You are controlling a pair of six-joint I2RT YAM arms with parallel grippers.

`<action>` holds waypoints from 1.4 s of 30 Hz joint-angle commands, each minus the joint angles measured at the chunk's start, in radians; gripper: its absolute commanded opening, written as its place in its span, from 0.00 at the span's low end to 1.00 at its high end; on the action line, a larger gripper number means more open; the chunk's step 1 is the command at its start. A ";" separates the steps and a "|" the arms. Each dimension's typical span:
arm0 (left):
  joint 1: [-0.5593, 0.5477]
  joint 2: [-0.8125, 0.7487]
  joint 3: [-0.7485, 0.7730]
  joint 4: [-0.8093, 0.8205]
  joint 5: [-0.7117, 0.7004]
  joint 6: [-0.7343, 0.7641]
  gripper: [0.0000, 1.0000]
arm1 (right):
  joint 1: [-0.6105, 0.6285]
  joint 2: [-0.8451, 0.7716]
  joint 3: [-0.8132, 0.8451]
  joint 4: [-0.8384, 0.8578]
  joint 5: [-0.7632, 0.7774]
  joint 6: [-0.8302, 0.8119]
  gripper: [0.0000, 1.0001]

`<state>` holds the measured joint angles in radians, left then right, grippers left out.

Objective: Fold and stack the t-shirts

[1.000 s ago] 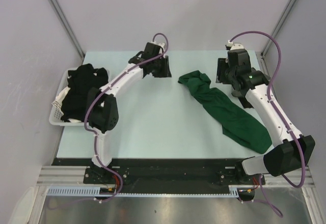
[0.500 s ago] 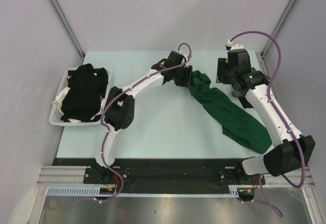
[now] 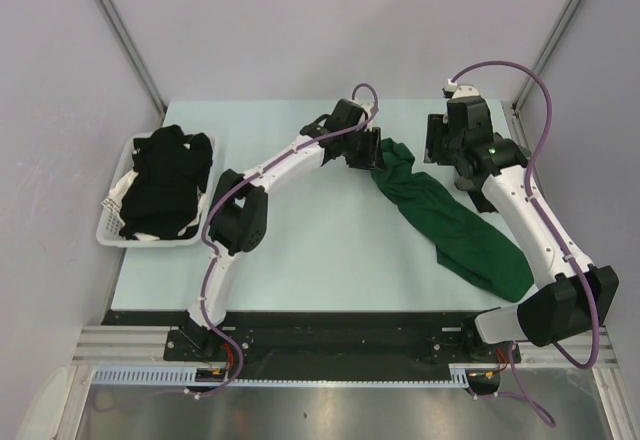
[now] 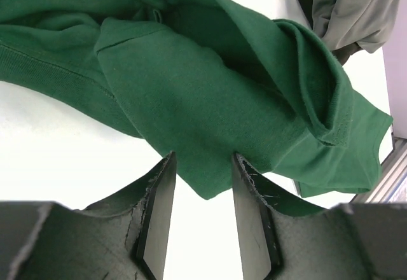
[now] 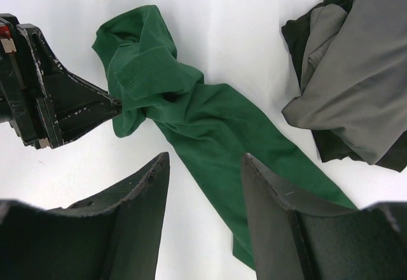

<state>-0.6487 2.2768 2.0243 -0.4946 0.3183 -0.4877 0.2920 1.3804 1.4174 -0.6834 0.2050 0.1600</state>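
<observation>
"Which step?"

"The pickup. The left gripper, fingers spread, straddles the basket-side edge of the green shirt, rumpled well right of the basket. Next: pinch, then spread flat."

"Room?"

"Bare table between basket and shirt. The right gripper hovers spread and empty, with grey shirts, apparently bunched, farther right."

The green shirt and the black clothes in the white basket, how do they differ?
The green shirt lies alone, stretched in a long crumpled strip on the table; the black clothes sit heaped in the basket. The left arm's fingers are at the green shirt's far end; no fingers reach the black clothes. Both are soft, unfolded fabric.
</observation>
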 commanded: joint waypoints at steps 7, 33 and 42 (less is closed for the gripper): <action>-0.006 -0.013 0.231 -0.044 -0.001 0.008 0.48 | -0.004 -0.012 0.000 0.008 0.005 0.000 0.54; -0.034 0.038 0.260 -0.021 0.021 -0.029 0.50 | -0.004 -0.026 -0.001 0.004 0.022 -0.007 0.54; -0.035 0.062 0.264 -0.001 -0.013 -0.025 0.25 | -0.004 -0.029 -0.006 0.007 0.016 -0.005 0.54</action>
<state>-0.6785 2.3402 2.2353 -0.5396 0.3187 -0.5037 0.2920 1.3804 1.4120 -0.6838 0.2123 0.1604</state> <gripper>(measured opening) 0.317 0.537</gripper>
